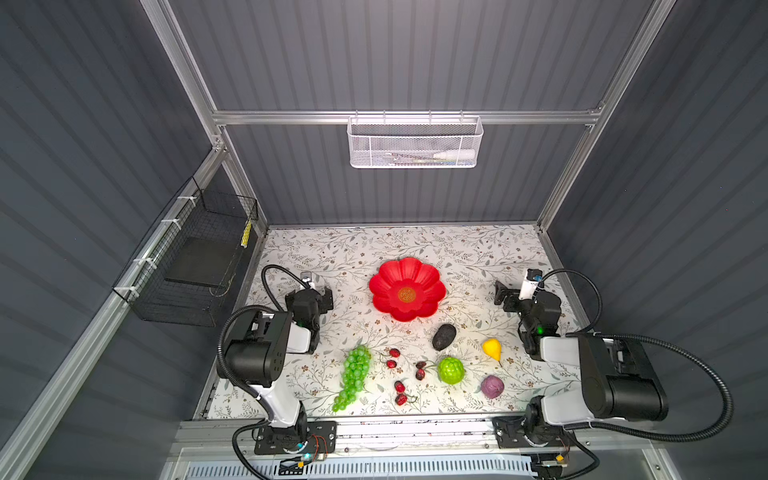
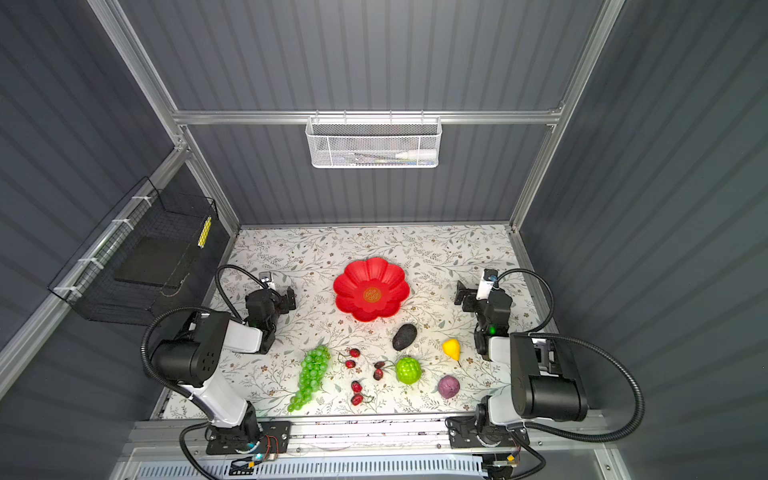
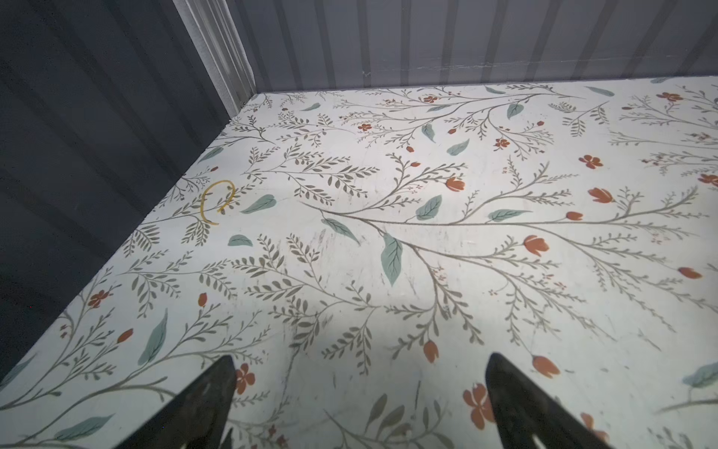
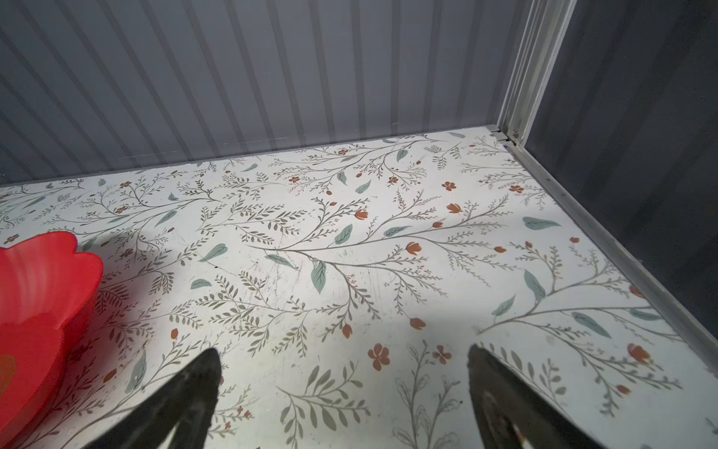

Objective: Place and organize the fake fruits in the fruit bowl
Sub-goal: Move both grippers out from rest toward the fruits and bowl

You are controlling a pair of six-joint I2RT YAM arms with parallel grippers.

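Currently the red flower-shaped fruit bowl [image 1: 407, 289] sits on the floral tabletop [image 1: 478, 249], and every fruit lies outside it, on its robot-facing side. The dark avocado [image 1: 444, 336] lies nearest the bowl. Farther out lie the green grape bunch [image 1: 353, 376], stemmed red cherries [image 1: 394, 353], bumpy green ball [image 1: 451, 370], yellow pear [image 1: 492, 349] and purple round fruit [image 1: 492, 386]. The left gripper [image 1: 326, 297] and right gripper [image 1: 500, 293] flank the bowl, well apart from it, jaws spread wide and holding nothing

Clearances we list: free tabletop [image 1: 415, 243] from 10 through 12 to 2 o'clock of the fruit bowl [image 1: 388, 282]. Obstacles we count: pear [image 1: 492, 348] at 4, avocado [image 1: 444, 336] at 5, cherries [image 1: 394, 353] at 6, grape bunch [image 1: 355, 374] at 7, with gaps between these.
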